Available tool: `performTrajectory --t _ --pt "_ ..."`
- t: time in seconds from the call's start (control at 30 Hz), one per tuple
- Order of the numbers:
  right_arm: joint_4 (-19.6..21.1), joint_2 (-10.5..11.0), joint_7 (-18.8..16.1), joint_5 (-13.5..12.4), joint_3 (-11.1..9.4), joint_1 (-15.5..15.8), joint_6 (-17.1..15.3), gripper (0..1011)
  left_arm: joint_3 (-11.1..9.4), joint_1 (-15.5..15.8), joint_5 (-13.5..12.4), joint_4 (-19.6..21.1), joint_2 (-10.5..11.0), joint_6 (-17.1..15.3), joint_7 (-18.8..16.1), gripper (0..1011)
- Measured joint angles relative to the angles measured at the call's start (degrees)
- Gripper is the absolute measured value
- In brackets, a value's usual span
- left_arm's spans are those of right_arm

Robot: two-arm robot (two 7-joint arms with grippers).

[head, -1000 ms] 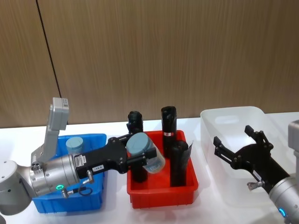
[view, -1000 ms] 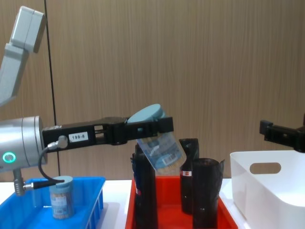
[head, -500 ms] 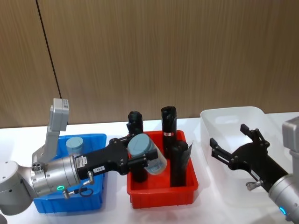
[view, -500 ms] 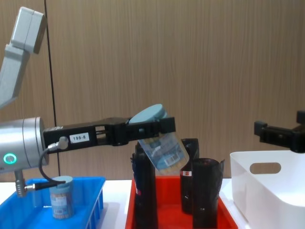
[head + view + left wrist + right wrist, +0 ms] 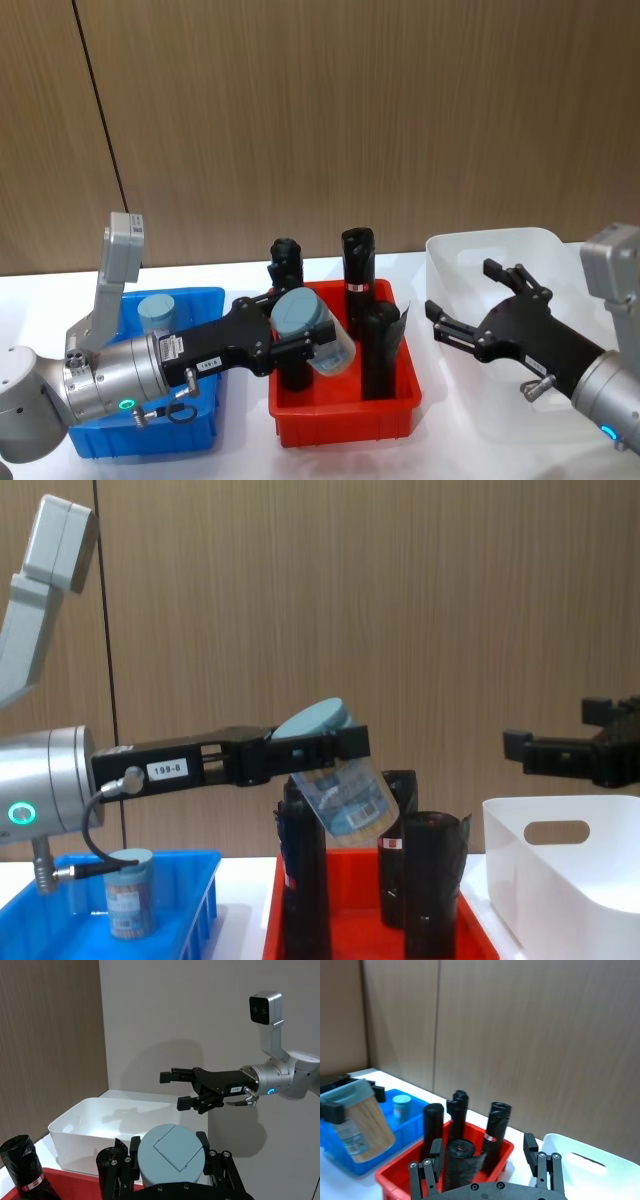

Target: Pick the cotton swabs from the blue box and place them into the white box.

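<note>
The left claw [image 5: 297,335] pinches tilted cotton swabs [image 5: 335,351] above the red tray [image 5: 345,420]. The right claw [image 5: 461,290], spread wide over the white box [image 5: 490,238], has come closer, maybe to take them.

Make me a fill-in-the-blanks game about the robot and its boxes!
1. The left gripper is shut on a cotton swab tub above a tray that is ___.
2. The other cotton swab tub stands in the slotted box that is ___.
3. The right gripper, above the white box, is ___.
4. The tall wrapped rolls in the tray are ___.
Missing words: red, blue, open, black.
</note>
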State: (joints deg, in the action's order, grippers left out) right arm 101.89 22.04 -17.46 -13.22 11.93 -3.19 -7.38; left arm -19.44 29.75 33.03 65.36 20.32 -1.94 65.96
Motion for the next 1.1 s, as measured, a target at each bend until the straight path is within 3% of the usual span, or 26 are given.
performTrajectory --t 0.67,1.1 --pt "0.2 2.5 -16.9 -2.3 -0.4 -5.8 -9.9 1002 0.0 0.0 0.1 -0.1 0.0 0.0 0.1 670" --pt "-1.6 1.9 -23.3 -1.2 1.1 -9.2 -13.2 1002 0.0 0.0 0.1 -0.1 0.0 0.0 0.2 670"
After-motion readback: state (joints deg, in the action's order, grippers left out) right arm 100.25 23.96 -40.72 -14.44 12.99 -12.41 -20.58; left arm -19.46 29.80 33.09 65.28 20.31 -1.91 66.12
